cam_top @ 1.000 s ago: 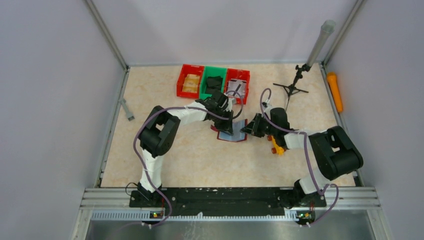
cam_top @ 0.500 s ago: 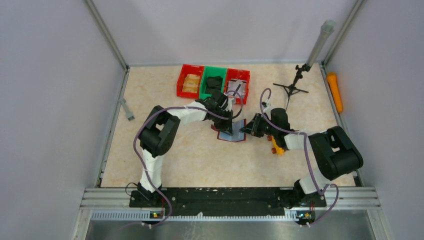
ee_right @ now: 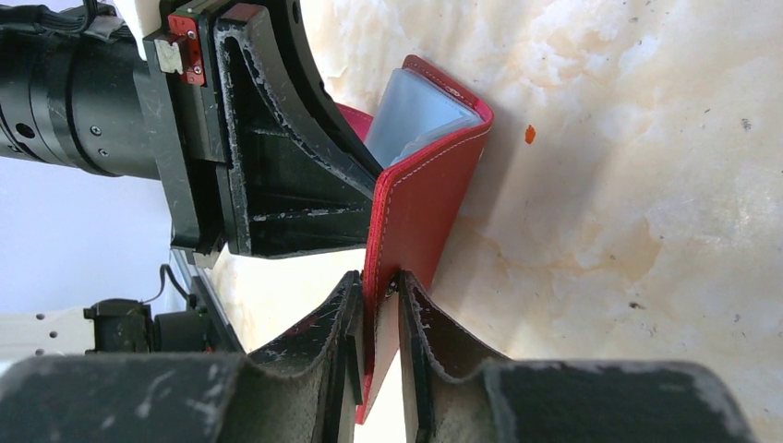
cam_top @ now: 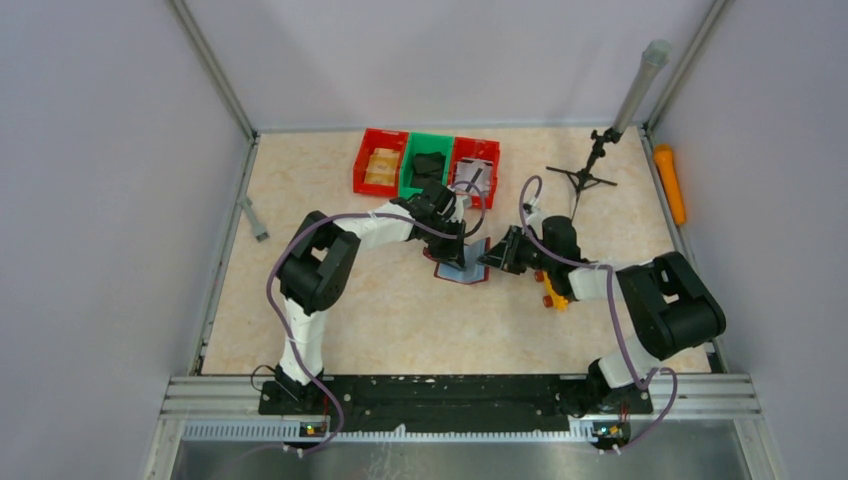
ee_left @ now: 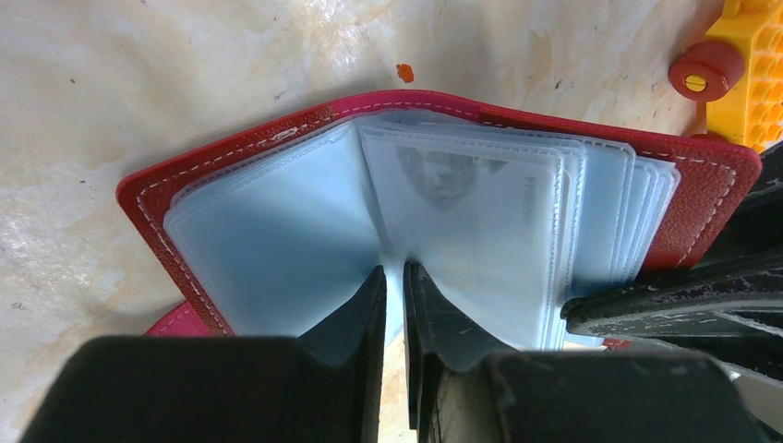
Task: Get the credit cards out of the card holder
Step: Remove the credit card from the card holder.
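Left pincer (ee_left: 394,309), reaching rightward mid-frame, nips a clear plastic sleeve (ee_left: 462,231) (inside); right pincer (ee_right: 379,323), reaching leftward, clamps the maroon folding card holder (ee_right: 420,198).

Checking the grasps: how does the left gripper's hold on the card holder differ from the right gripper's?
The left gripper pinches a clear inner sleeve near the fold; the right gripper pinches the red cover at its edge. The left gripper's sleeve is thin and see-through; the right gripper's cover stands raised off the table. Both are shut on the card holder.
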Robot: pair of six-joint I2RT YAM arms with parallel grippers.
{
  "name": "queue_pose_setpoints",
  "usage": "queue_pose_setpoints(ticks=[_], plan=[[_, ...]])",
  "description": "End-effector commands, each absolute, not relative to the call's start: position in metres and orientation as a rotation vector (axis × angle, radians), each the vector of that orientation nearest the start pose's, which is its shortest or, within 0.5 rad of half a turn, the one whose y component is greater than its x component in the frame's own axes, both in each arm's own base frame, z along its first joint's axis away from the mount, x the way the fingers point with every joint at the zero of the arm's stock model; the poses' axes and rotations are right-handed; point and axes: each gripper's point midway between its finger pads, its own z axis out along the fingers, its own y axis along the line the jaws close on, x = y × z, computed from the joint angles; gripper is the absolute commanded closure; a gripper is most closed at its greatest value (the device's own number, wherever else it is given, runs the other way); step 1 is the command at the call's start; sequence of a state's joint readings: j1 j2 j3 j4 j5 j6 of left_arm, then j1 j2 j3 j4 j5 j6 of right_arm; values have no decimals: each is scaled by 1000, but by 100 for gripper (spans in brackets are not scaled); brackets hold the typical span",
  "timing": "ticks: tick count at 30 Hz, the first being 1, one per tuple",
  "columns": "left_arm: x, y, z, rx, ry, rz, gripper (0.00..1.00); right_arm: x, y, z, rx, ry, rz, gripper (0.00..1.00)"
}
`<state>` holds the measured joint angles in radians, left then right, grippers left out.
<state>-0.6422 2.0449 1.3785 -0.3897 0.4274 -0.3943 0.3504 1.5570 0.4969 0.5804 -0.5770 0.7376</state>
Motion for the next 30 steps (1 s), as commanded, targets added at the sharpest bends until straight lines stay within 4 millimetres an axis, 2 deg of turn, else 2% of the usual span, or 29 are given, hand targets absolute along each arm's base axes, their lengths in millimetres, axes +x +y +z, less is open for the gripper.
queue_pose_setpoints(ticks=[1,12,18,23,25,28,30], plan=[[304,-310,-18,478,2841,-664,82,297,244,96,-49,2097,1325,81],[304,-310,-16,477,2839,-673,82,302,240,80,-13,2170,1273,99],[305,-312,-9,460,2814,-711,77,306,232,61,32,2261,1166,100],[303,-313,-4,413,2804,-831,72,308,228,60,42,2269,1131,100],[304,-312,0,396,2793,-876,64,309,227,61,43,2267,1123,100],[306,-312,11,382,2746,-926,40,309,228,63,37,2261,1125,100],[305,-313,23,391,2699,-969,29,308,229,66,27,2249,1143,100]])
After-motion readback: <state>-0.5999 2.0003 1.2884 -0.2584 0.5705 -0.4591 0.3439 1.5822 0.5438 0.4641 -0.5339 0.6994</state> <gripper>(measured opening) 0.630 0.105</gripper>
